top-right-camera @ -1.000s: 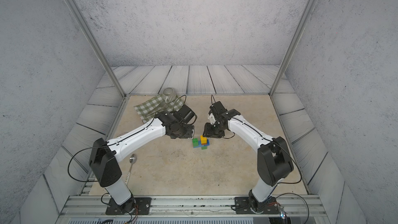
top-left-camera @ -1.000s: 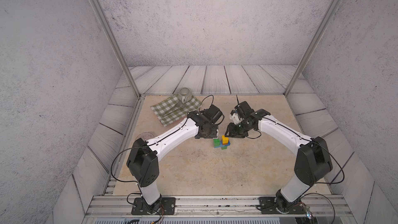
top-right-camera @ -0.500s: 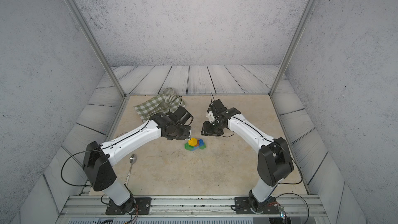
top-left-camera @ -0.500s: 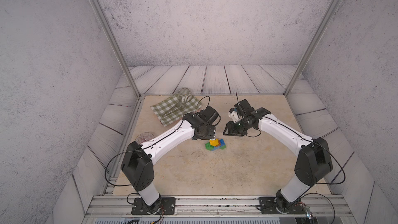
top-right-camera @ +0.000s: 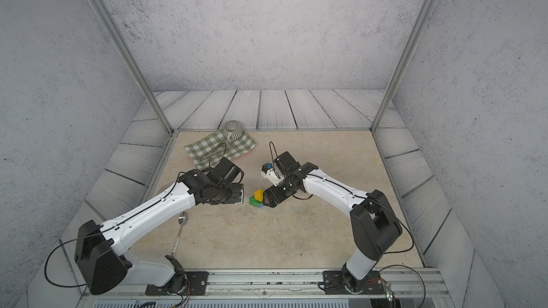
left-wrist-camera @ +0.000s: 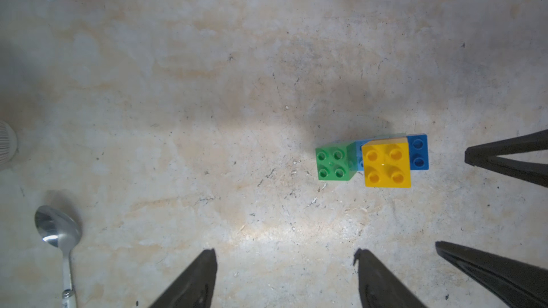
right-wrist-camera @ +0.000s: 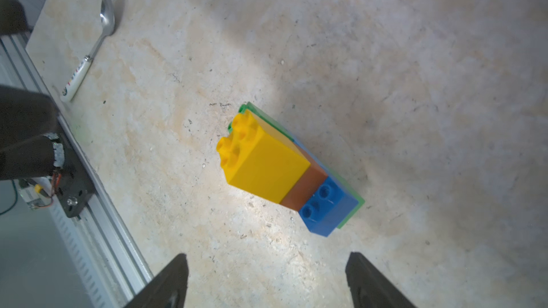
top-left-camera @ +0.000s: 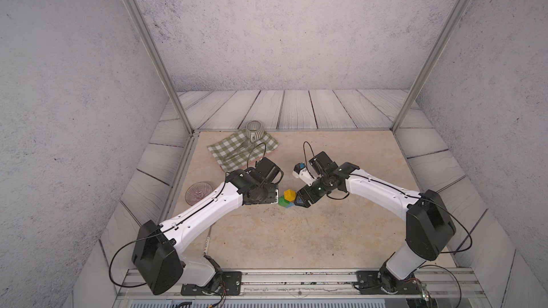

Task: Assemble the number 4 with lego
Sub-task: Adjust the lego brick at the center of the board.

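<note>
The lego figure stands on the table near its middle, with the left gripper just to its left and the right gripper just to its right, both apart from it. Behind the left gripper, at the table's far left, lies a cloth, and a cup stands on the cloth's far edge. A bowl sits at the table's left edge beside the left arm, and a spoon lies before that arm at the near left, its handle toward the rail along the near edge.
</note>
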`<action>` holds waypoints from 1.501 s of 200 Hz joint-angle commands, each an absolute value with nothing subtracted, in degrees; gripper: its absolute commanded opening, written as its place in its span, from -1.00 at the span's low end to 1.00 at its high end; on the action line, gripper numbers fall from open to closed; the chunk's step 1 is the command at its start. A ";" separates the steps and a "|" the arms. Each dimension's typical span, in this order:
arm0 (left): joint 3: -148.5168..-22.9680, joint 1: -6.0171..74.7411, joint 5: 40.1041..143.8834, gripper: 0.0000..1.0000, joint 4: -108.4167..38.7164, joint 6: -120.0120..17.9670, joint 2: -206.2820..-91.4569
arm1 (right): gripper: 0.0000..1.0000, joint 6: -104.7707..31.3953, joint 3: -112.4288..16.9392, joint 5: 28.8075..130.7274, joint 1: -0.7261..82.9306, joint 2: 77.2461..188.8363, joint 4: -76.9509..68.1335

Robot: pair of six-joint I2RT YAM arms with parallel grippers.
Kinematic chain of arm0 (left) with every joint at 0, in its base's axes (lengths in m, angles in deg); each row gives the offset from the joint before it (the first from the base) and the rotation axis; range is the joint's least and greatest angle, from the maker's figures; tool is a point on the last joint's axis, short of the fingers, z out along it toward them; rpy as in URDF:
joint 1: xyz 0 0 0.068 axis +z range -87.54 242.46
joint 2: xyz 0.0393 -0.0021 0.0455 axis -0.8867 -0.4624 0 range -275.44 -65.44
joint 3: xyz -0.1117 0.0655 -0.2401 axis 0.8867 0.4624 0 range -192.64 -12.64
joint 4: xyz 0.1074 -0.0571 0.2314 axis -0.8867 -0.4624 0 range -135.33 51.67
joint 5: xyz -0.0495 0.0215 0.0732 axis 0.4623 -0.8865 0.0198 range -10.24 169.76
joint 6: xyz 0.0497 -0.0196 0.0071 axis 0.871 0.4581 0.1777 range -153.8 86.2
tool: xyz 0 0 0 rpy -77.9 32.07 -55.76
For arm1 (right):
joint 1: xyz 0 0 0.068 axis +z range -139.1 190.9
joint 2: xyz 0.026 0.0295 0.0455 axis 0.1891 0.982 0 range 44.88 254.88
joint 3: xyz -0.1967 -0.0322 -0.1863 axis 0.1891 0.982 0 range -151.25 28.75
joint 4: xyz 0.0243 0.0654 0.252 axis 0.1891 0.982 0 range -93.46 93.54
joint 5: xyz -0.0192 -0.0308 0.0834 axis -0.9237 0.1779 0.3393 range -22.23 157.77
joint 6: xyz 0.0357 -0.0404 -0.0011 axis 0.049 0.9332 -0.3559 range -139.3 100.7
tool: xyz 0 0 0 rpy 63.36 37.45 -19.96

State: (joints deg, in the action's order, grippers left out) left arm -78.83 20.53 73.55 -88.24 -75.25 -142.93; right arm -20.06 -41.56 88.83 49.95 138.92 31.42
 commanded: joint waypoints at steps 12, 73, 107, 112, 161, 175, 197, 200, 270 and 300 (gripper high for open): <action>-76.36 21.77 72.73 0.56 -87.64 -74.69 -139.94 | 0.72 -10.00 -42.33 83.37 50.21 141.22 27.97; -75.36 22.24 72.74 0.56 -87.23 -74.06 -139.31 | 0.73 -3.73 -42.75 87.77 50.78 145.66 25.07; -75.39 22.52 72.57 0.57 -86.94 -73.90 -139.41 | 0.72 -3.20 -44.00 88.74 51.24 148.58 24.60; -75.39 22.47 72.62 0.57 -86.83 -73.88 -139.36 | 0.71 -3.22 -44.15 88.74 51.37 148.96 24.39; -75.37 22.76 72.13 0.57 -86.84 -73.79 -139.10 | 0.44 -3.73 -44.91 89.41 51.42 150.74 24.12; -75.31 22.91 72.13 0.57 -86.84 -73.70 -138.93 | 0.35 -3.96 -44.77 89.48 51.42 150.63 24.14; -75.39 23.00 72.08 0.57 -86.85 -73.63 -138.82 | 0.08 -4.71 -44.99 89.97 51.41 150.65 24.74; -75.39 23.00 72.11 0.57 -86.80 -73.68 -138.75 | 0.06 -4.86 -45.06 90.04 51.42 150.69 24.85; -75.93 23.09 72.18 0.57 -86.87 -73.52 -138.12 | -0.23 -11.95 -46.47 97.21 50.40 152.25 29.91; -76.16 23.24 72.65 0.57 -86.50 -73.09 -138.13 | -0.23 -17.76 -43.90 104.53 48.18 152.27 29.01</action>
